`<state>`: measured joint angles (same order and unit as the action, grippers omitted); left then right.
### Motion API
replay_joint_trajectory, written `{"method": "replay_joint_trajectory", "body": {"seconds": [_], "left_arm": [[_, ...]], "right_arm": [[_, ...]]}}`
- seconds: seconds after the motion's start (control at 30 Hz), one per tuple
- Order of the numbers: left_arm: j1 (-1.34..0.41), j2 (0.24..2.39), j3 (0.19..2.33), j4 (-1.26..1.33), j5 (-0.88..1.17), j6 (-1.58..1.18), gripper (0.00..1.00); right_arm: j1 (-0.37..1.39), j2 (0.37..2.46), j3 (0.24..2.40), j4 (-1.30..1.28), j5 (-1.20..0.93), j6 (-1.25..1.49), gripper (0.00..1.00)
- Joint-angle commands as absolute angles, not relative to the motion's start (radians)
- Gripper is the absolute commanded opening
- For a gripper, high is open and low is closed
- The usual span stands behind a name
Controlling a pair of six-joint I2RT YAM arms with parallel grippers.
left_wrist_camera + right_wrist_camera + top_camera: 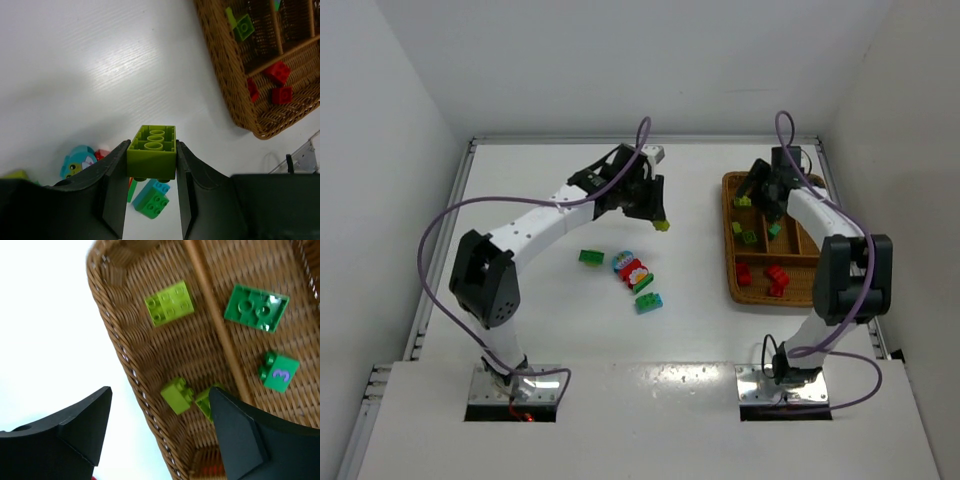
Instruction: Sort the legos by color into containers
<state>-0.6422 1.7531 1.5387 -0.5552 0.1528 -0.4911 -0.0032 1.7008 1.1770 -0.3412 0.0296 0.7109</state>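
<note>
Jaws of the left gripper (151, 150) are clamped on a lime green brick (151, 159), which is held above the white table (100, 75). Below it on the table lie a teal brick (648, 302) and, just beside that, a red stack with a white printed block (632, 270). A dark green brick (591, 258) sits a little apart to their left. The right gripper (161, 392) hangs with jaws wide and nothing between them over the wicker tray (115, 340). Under it, lime green bricks (170, 302) lie in the compartment along the tray's left wall. Dark green bricks (256, 306) lie across the divider (212, 305). Red bricks (772, 277) lie at the tray's near end.
</note>
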Motion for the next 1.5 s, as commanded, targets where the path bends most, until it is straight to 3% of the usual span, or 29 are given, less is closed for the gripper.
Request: {"method": "replay_joint_trajectory", "body": {"seconds": [0.0,0.2,0.47,0.73,0.87,0.97,1.07,1.1,1.13,1.3,1.47], "left_arm": [[-0.655,1.782,1.63,-0.549,0.161,-0.505,0.0],[-0.686,1.92,1.791,-0.549,0.207,-0.505,0.0],[-0.752,2.281,2.301,-0.54,0.31,-0.557,0.0],[-0.761,2.473,2.371,-0.293,0.324,-0.666,0.02],[-0.77,2.572,2.471,-0.224,0.334,-0.704,0.26],[-0.77,2.583,2.471,-0.186,0.334,-0.715,0.35],[-0.77,2.594,2.471,-0.166,0.334,-0.724,0.75],[-0.77,2.594,2.471,-0.166,0.334,-0.733,0.92],[-0.77,2.594,2.471,-0.166,0.334,-0.733,0.99],[-0.761,2.482,2.441,-0.225,0.334,-0.687,1.0],[-0.695,2.231,2.228,-0.365,0.28,-0.588,1.0]], "right_arm": [[-0.002,1.691,1.236,-0.36,0.095,0.725,0.79],[-0.002,1.34,1.069,-0.311,0.185,0.726,0.75],[-0.002,0.868,0.853,-0.538,0.32,0.81,0.78],[-0.002,0.579,0.841,-0.736,0.364,0.81,0.78],[-0.002,0.568,0.85,-0.767,0.35,0.81,0.78],[-0.002,0.592,0.861,-0.767,0.341,0.81,0.78],[-0.002,0.617,0.87,-0.758,0.328,0.801,0.78],[-0.002,0.627,0.879,-0.758,0.328,0.801,0.78],[-0.002,0.627,0.879,-0.749,0.328,0.801,0.78],[-0.002,0.637,0.879,-0.704,0.314,0.766,0.78],[-0.002,0.738,0.87,-0.641,0.086,0.649,0.78]]}}
